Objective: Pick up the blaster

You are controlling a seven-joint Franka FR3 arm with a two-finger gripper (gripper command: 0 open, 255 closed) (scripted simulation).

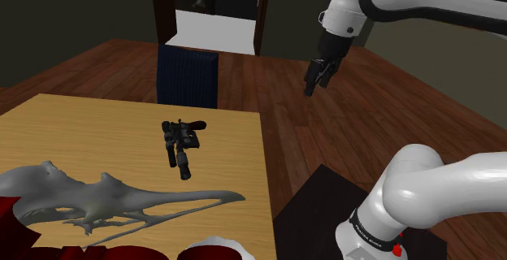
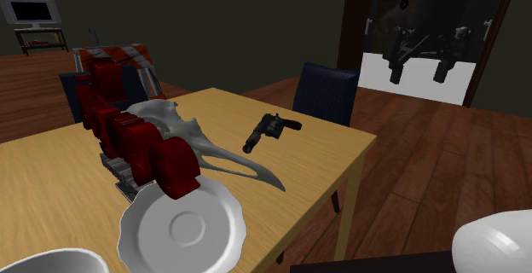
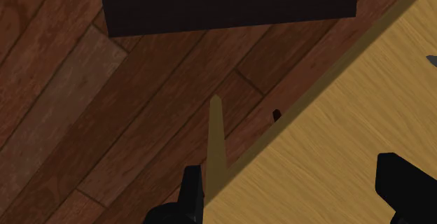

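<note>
The black blaster (image 1: 182,143) lies flat on the wooden table (image 1: 97,120), near the dark blue chair (image 1: 188,75) and beyond what looks like a grey beaked skull (image 1: 106,201). The gripper (image 1: 317,75) hangs well apart over the floor, fingers spread, clasping nothing.

The blaster (image 1: 182,144) is a mostly black pistol-type thing with a long, thin barrel, a chunky body and a short grip. It's lying flat on its side on the light wooden table (image 1: 97,128), not propped on anything. It sits close to the table's far edge in the shoulder view, nearer the far right corner than the left. The muzzle points back toward the table's middle and the grip sticks out sideways toward the right edge. The second exterior view shows the same (image 2: 268,129).
</note>
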